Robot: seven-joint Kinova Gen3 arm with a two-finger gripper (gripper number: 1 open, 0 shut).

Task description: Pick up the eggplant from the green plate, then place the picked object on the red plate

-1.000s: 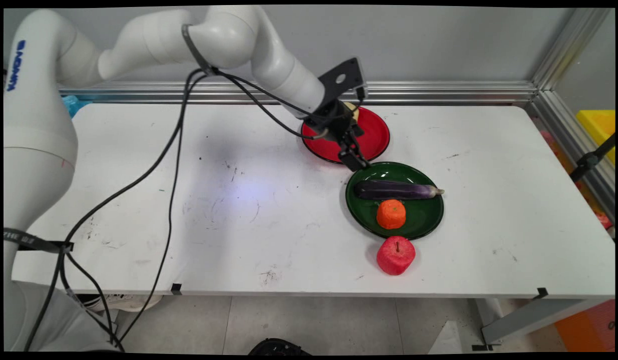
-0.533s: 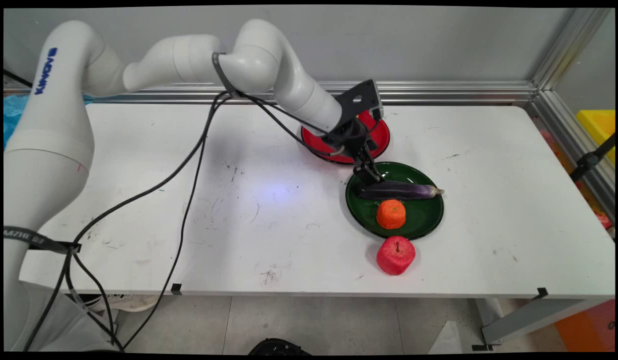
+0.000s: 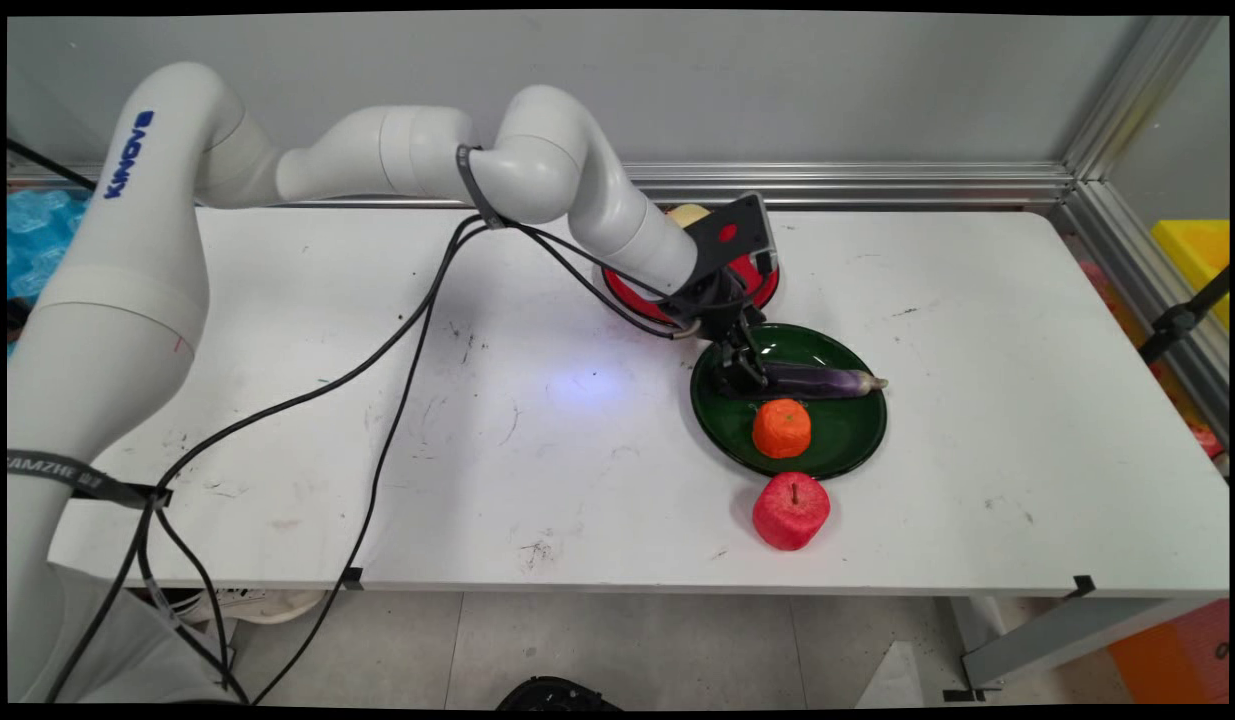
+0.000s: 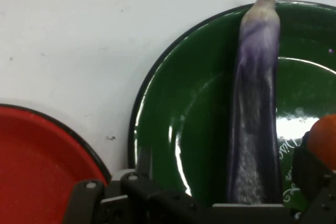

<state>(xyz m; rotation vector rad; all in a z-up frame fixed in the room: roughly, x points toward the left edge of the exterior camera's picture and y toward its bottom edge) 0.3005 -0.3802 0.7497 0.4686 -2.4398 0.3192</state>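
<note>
A white robot arm reaches from the left across a white bench, with its black hand lowered onto the left end of a purple eggplant. The eggplant lies left to right across the middle of a green plate. In the hand view the two fingers are spread and sit on either side of the eggplant's thick end. A gap shows on the left side, so nothing is pinched.

A small orange fruit sits on the same plate, just nearer than the eggplant and close to one finger. A red apple stands on the bench just off the plate's near rim. A red plate lies just beyond the green plate, partly under the wrist, with a pale object at its far rim. Black cables trail to the left. The bench is bare to the left and right of the plates, and its edges are well away from the hand.
</note>
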